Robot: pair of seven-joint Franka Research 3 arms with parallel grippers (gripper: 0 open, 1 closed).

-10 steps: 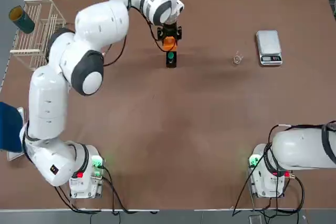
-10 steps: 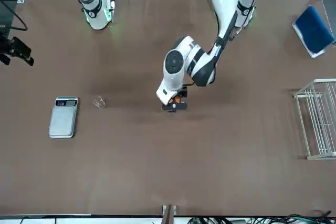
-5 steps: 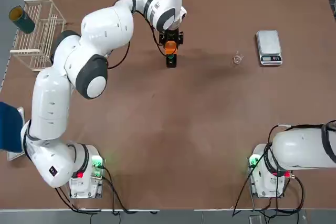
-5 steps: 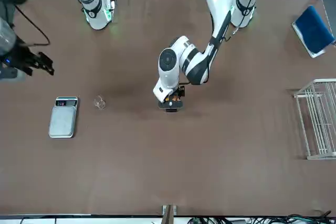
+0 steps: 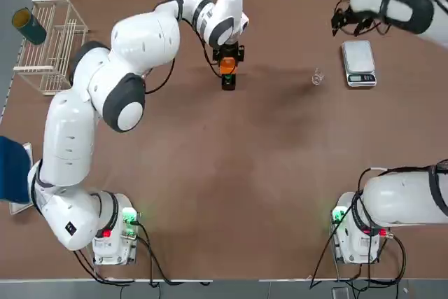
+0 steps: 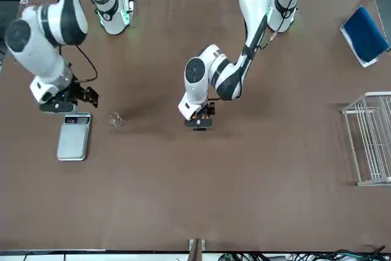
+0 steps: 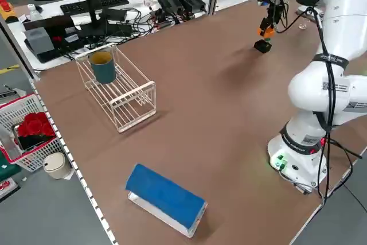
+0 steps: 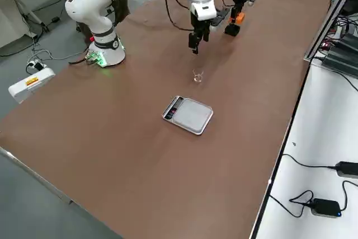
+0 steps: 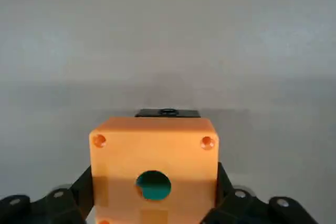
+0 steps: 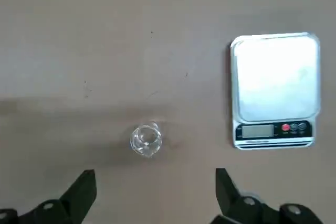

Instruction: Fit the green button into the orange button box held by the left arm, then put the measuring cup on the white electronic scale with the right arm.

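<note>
The orange box (image 9: 153,176) is a small bright cube with a round hole in its face and a screw hole in each visible corner; teal-green shows through the hole, the green button (image 9: 154,186) beneath it. In the top view the box (image 5: 226,66) hangs at about 12 o'clock on the brown desk (image 5: 231,173), directly over a small dark block (image 5: 228,82) with the green cap on it. The left end effector (image 5: 227,55) is clamped on the box, a finger (image 9: 79,192) pressed against each side.

The measuring cup (image 10: 145,139) is tiny, clear and upright, standing on the desk at about 1 o'clock, just left of the white scale (image 10: 275,89), apart from it. The scale has a silvery plate and a display strip.

The right end effector (image 10: 152,190) hovers above the cup with fingers spread wide, holding and touching nothing.
</note>
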